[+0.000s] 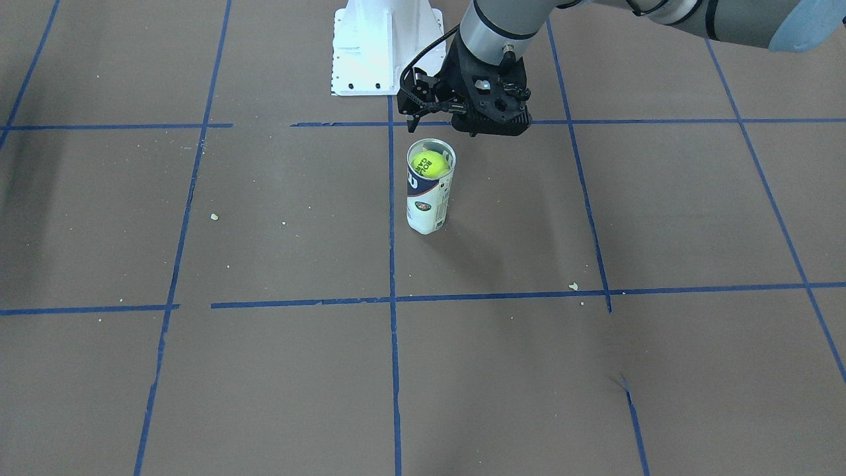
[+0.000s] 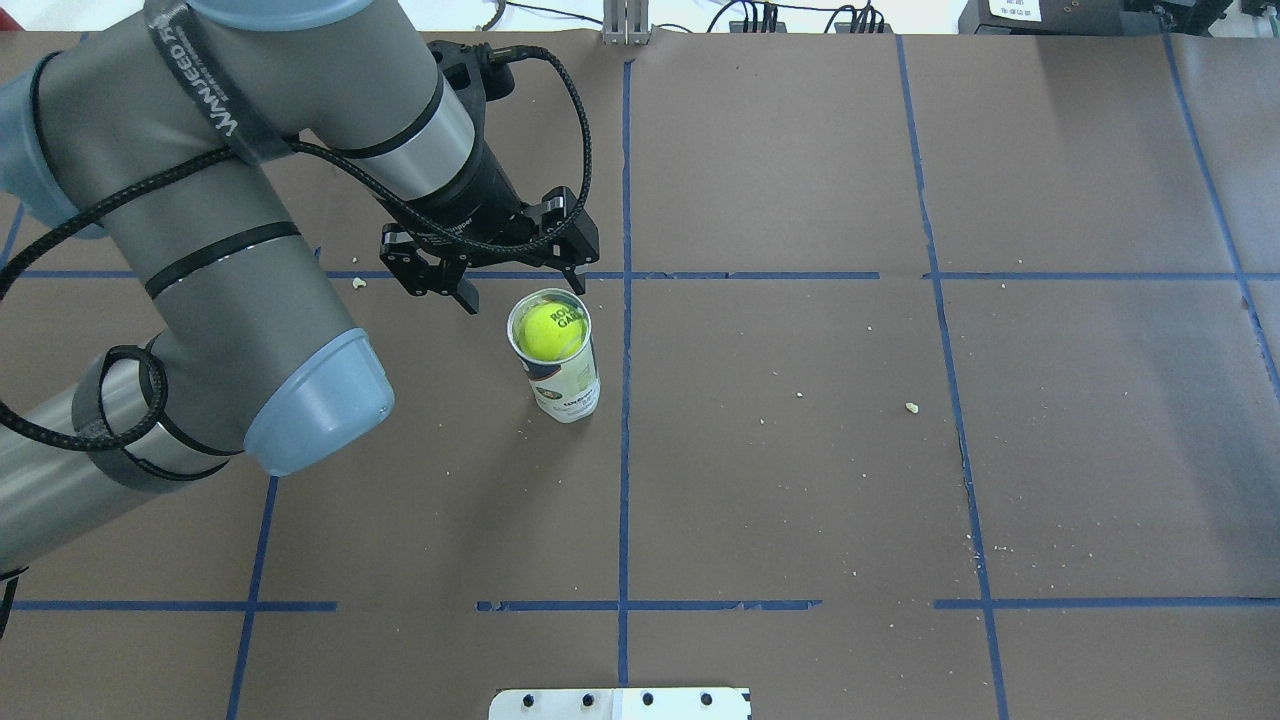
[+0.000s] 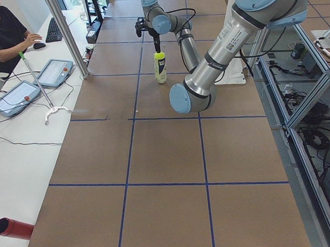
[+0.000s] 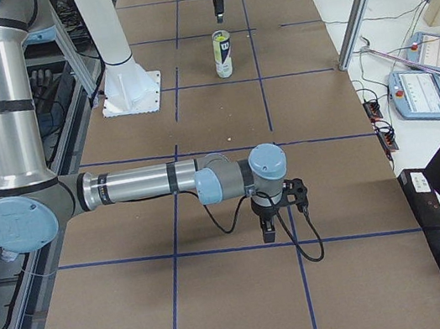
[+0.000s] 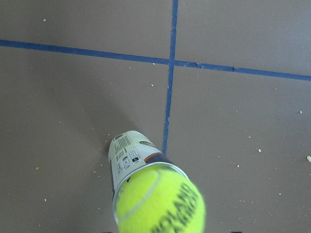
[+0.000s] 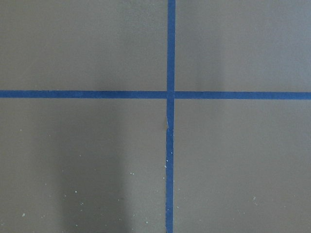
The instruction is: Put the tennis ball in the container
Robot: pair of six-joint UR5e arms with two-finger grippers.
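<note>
Yellow-green felt shows through the clear top of the container (image 1: 426, 201). The tennis ball (image 1: 430, 164) sits inside it, just under the open rim, with its dark lettering turned up. It rides high in the tube. The label hides the lower part, so I cannot tell what it rests on. The tube stands upright on the brown bench (image 1: 264, 370), just beside a crossing of the blue tape lines (image 1: 391, 370). That upright stance is what lets a ball go straight down into the mouth and stay put. By my reading the ball is in and the task is as good as done.

My left gripper (image 2: 523, 288) hangs above the tube and slightly to its far side, as seen from behind my shoulders. The fingers are spread wide, wider than the tube's mouth. It holds nothing and touches neither ball nor rim. I read that as the pose for a release, with enough height above the rim not to knock the tube over. From my left wrist I look almost straight down on the ball.

My right gripper (image 4: 279, 220) is well apart, low over bare bench far to the right. Its wrist view shows only paper and tape, and I cannot tell how wide it stands.

The white pedestal base (image 1: 370, 46) stands near the tube, on my side of it.
</note>
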